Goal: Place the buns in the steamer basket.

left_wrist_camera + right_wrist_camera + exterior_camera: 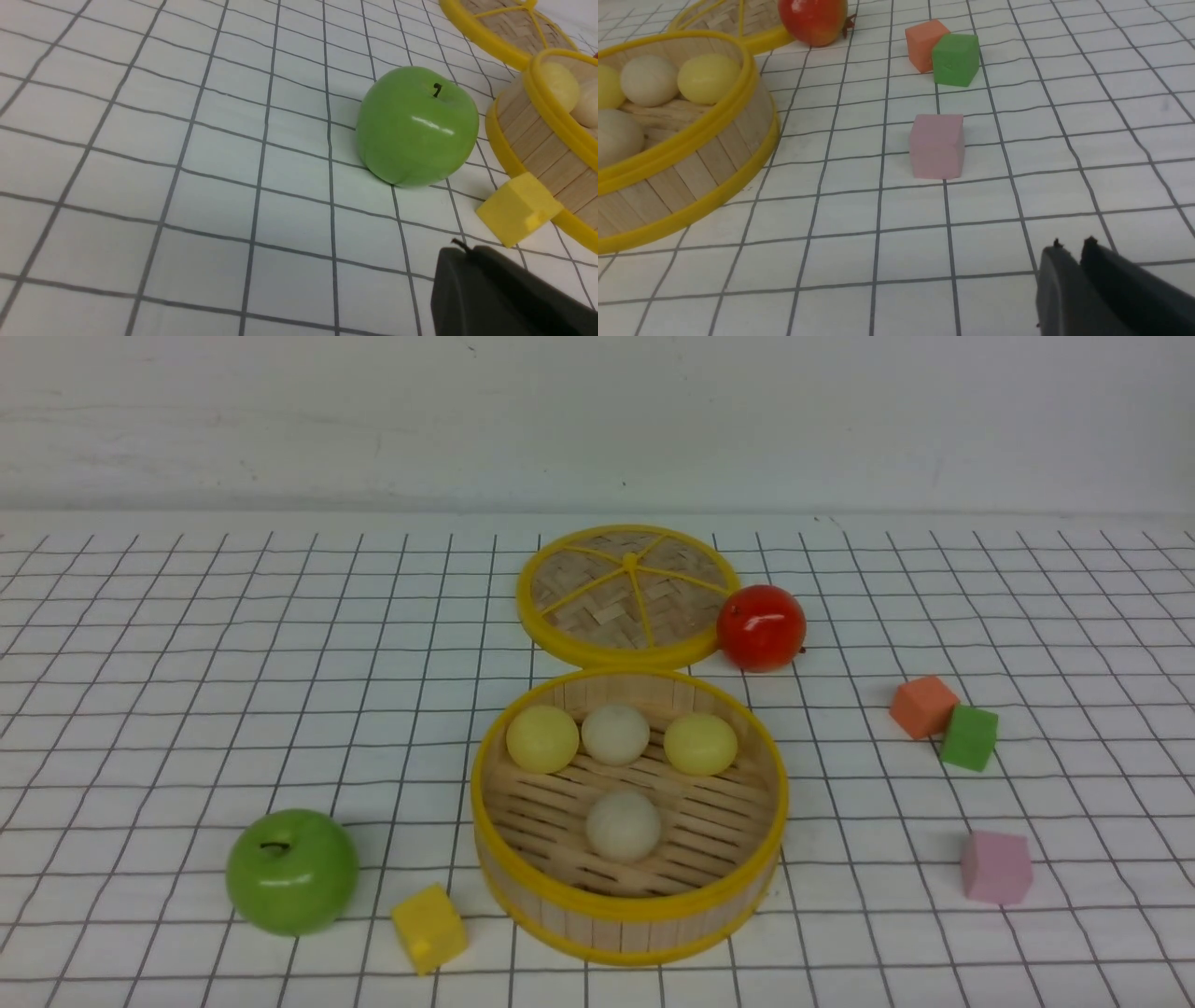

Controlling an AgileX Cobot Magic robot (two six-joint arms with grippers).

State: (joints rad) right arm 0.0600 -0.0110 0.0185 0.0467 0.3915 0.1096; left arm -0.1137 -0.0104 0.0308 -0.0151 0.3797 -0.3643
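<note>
Looks done, all four buns in

The smooth yellow and cream buns (624,824) sit inside the round wooden-slat steamer basket (627,917); nothing left outside. Left gripper (460,254) fingers together, right gripper (1071,249) nearly together, both empty.

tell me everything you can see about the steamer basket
The steamer basket is round and shallow, with a wall of pale upright wooden slats, a slatted floor and yellow rims top and bottom. It stands upright and uncovered on the gridded table, near the front centre. Four buns lie inside: three in a row at the back, one nearer the front. Its lid lies flat just behind it. A yellow cube sits close by its left side.
</note>
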